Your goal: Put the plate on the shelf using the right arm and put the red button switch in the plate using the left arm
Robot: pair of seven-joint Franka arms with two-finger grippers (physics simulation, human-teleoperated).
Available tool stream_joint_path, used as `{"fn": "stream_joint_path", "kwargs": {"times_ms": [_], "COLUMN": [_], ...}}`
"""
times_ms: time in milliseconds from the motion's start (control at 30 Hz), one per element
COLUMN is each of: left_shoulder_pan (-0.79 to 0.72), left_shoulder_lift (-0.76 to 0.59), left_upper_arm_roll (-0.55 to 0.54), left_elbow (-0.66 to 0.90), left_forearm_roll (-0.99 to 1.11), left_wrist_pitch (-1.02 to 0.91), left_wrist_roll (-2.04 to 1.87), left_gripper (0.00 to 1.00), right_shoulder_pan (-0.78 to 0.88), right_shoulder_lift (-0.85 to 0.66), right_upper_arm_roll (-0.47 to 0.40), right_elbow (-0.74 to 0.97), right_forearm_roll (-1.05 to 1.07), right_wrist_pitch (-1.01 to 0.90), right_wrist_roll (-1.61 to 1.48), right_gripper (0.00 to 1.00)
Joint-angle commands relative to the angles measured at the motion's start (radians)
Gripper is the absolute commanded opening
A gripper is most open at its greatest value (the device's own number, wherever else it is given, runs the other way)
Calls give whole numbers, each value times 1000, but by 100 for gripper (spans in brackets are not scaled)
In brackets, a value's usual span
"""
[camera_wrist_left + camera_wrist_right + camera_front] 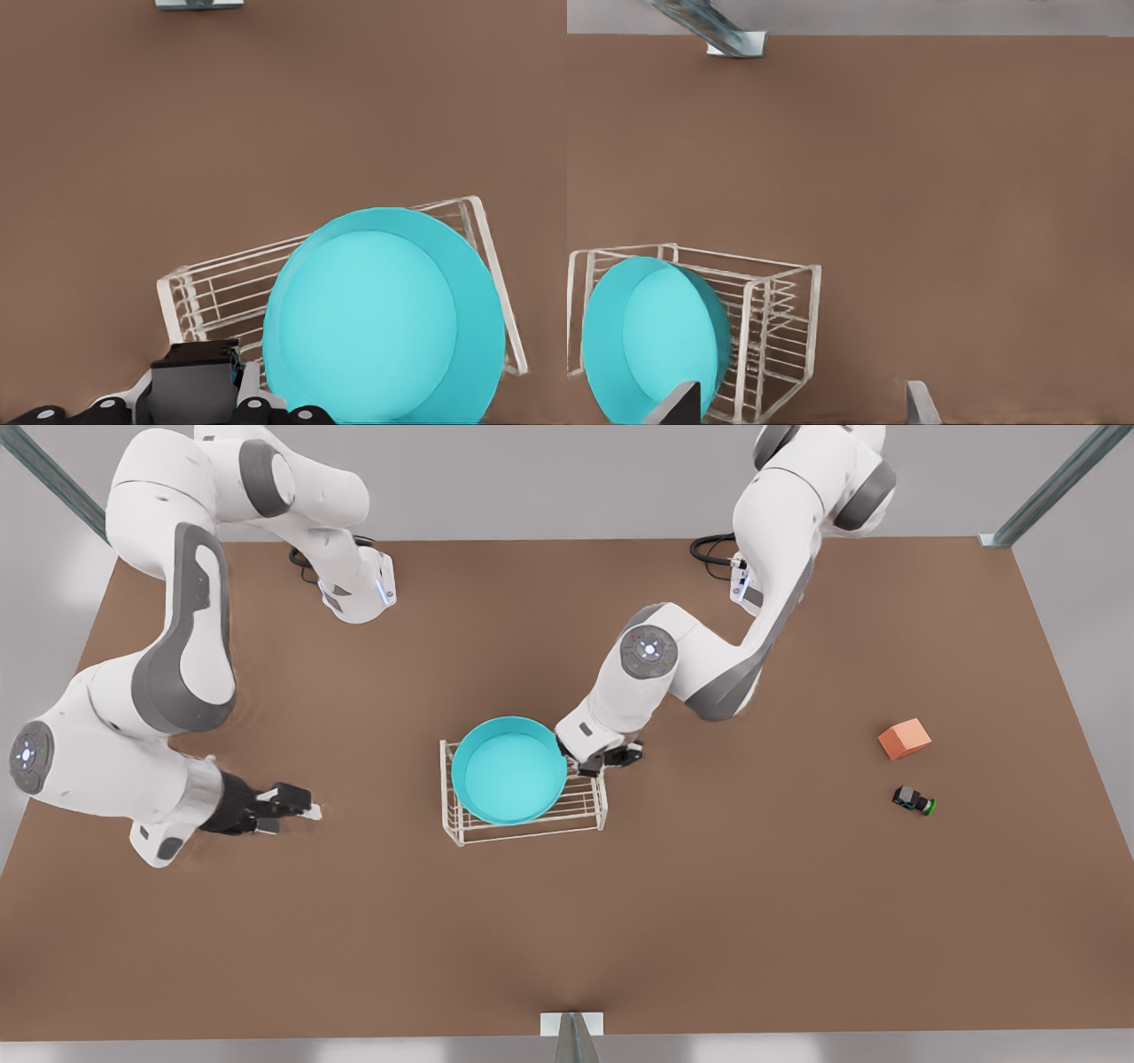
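Note:
The turquoise plate (509, 771) (381, 319) (651, 341) lies on top of the white wire shelf (585, 806) (221, 292) (775, 328), covering the end toward the front view's left. My left gripper (611, 760) (195, 390) hovers at the shelf's uncovered end, just beside the plate's rim. It is shut on a dark grey blocky body, the red button switch (195, 376); its red cap is hidden. My right gripper (297, 808) (799, 403) waits open and holds nothing, low over the table well off toward the front view's left.
An orange cube (904, 739) and a green-capped switch (913, 800) sit on the brown table at the front view's right. A metal post (571, 1032) stands at the near edge. Both arms' bases are at the far edge.

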Motion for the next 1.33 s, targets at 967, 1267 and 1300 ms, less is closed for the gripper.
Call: {"fn": "stream_joint_path", "kwargs": {"times_ms": [967, 1267, 1300], "left_shoulder_pan": [556, 546, 547], "left_shoulder_lift": [-436, -385, -387], "left_upper_arm_roll": [38, 27, 27], "left_elbow": [-404, -327, -327], "left_forearm_roll": [70, 63, 61], "left_wrist_pitch": [-286, -291, -291], "left_wrist_roll": [537, 541, 541], "left_gripper": [100, 100, 100], "right_shoulder_pan": [53, 53, 53], "right_shoulder_lift": [-70, -70, -70], "right_upper_arm_roll": [12, 12, 12], "right_elbow": [-178, -178, -178], "right_forearm_roll": [-378, -378, -378], "right_wrist_pitch": [22, 21, 21], "right_wrist_roll": [354, 355, 355], "right_gripper": [100, 100, 100]}}
